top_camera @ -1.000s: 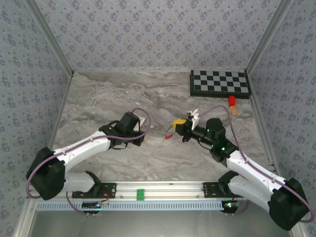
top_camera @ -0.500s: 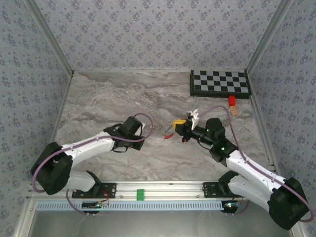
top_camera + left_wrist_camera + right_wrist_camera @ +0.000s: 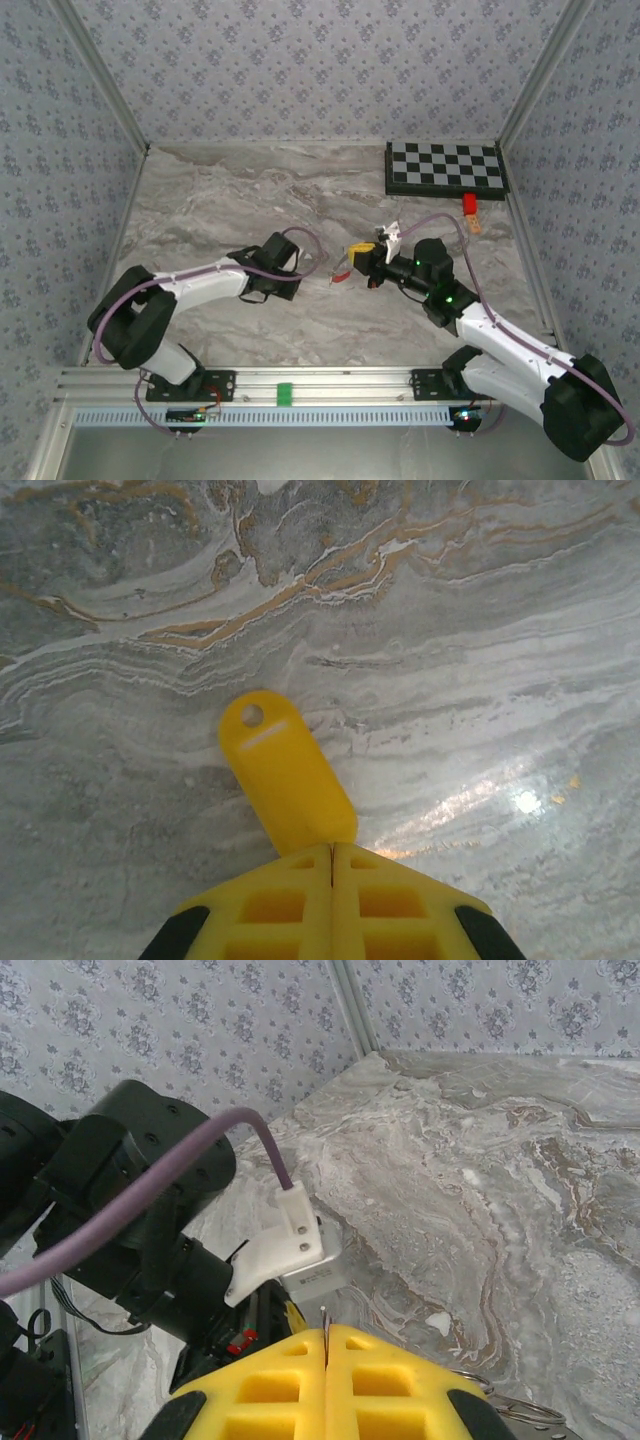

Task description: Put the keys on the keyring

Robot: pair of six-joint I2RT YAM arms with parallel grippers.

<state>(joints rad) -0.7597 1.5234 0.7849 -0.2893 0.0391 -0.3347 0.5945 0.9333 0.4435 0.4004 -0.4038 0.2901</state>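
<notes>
Top external: the red-tagged silvery wire keyring (image 3: 342, 276) is being pinched by the clenched right tool (image 3: 326, 1332), just right of the left tool (image 3: 331, 846), where a flat yellow key (image 3: 283, 770) is lying on the table.

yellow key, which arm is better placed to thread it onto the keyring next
Left, probably: the left gripper is shut just over the yellow key, holed end sticking out free, while the right gripper is shut on the keyring and can hold it steady.
</notes>
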